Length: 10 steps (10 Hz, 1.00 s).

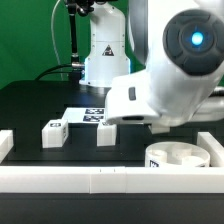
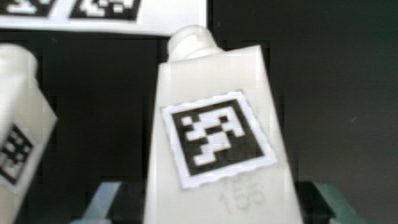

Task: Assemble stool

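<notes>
In the wrist view a white leg (image 2: 217, 90) with a black-and-white tag fills the middle. My gripper (image 2: 217, 205) is shut on it, one finger against each long side. A second leg (image 2: 15, 110) lies just beside the held one. In the exterior view two small white legs (image 1: 52, 132) (image 1: 105, 130) lie on the black table. The arm's white hand (image 1: 135, 100) hangs low right next to the right-hand one, hiding the fingertips. The round white seat (image 1: 180, 158), with sockets in its top, lies at the exterior view's lower right.
The marker board (image 1: 85, 115) (image 2: 89, 10) lies flat behind the legs. White border rails run along the front (image 1: 100, 182) and the exterior view's left (image 1: 5, 145). The arm's bulky body covers the exterior view's upper right.
</notes>
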### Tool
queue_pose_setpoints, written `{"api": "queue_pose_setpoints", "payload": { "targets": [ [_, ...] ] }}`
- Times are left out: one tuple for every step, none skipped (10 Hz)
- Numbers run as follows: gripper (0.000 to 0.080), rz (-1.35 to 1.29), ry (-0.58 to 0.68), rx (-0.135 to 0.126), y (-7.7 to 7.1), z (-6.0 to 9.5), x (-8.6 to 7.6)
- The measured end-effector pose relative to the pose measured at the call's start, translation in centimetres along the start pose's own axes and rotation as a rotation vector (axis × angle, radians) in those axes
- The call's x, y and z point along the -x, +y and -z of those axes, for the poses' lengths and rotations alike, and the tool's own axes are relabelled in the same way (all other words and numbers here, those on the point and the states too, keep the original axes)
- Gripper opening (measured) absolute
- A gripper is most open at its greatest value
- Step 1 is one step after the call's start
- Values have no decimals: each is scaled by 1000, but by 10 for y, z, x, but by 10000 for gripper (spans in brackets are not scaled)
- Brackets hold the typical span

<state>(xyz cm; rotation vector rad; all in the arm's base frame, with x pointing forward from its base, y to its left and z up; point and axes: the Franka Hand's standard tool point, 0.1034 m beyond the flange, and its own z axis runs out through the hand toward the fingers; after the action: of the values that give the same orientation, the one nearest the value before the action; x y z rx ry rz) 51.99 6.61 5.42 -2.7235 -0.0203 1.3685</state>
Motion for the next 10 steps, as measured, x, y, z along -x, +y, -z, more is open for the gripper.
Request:
{"api": "queue_pose_setpoints", "payload": {
  "targets": [
    [327,12,19,0,0,10,5],
    [327,11,29,0,0,6,0],
    [327,11,50,-1,-1,7,-4],
    [327,12,57,-1,-1,8,-5],
    [327,12,116,-2,-2,13,-13],
    [327,14,190,-2,-2,19,-16],
    [327,20,265,-1,-2,27,-14],
    [327,18,350,-5,-4,41,-7],
    [327,21,405,-3,-5,56,1],
    [327,26,454,-3,-5,70,5]
  ]
}}
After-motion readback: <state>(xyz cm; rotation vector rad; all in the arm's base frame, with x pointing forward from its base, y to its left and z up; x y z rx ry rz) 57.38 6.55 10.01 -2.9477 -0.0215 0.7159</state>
